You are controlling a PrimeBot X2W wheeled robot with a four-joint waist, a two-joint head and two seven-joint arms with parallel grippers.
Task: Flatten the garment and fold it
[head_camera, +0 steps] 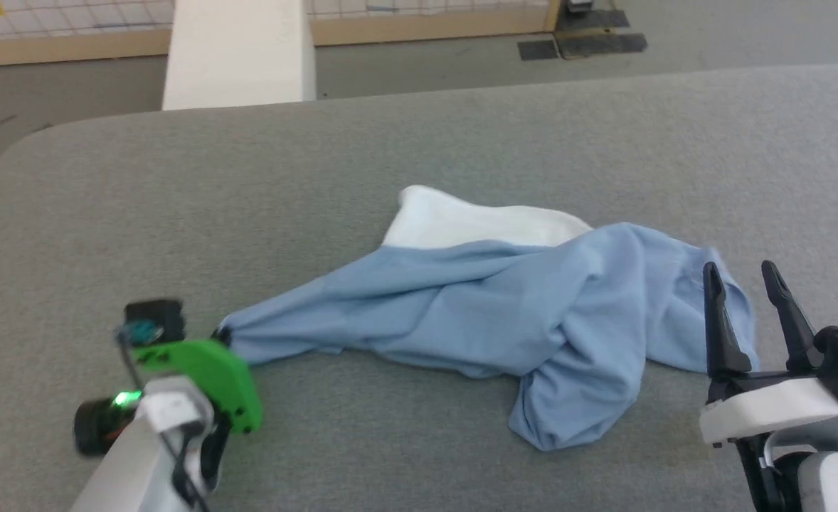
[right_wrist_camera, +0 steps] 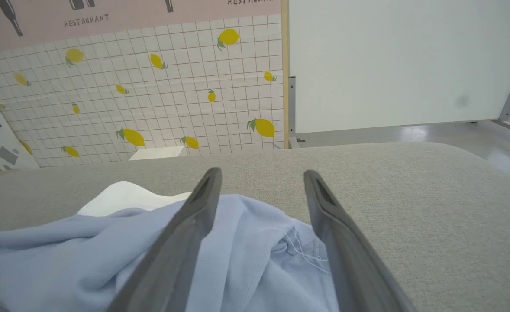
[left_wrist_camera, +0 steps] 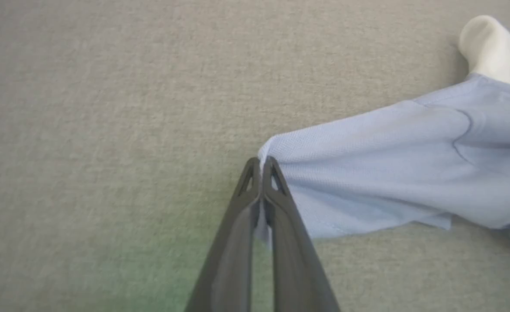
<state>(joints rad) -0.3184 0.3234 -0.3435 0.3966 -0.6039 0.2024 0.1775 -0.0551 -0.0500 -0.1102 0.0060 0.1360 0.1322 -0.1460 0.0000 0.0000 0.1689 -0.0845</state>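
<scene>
While tight on garment (left_wrist_camera: 389,173), left claw (left_wrist_camera: 261,161) (corner).

The top (head_camera: 490,313) lies in a heap on the table (head_camera: 390,163), near the middle and a bit to the right. Its left end stretches out to the left gripper (left_wrist_camera: 261,164), which pinches that tip between its two fingers. The right gripper (head_camera: 740,269) is at the top's right end, fingers apart, with cloth under and between them. Behind the table is the floor (head_camera: 426,67). A long block (head_camera: 237,53) stands there on the left, and behind it a wall (right_wrist_camera: 151,86).
</scene>
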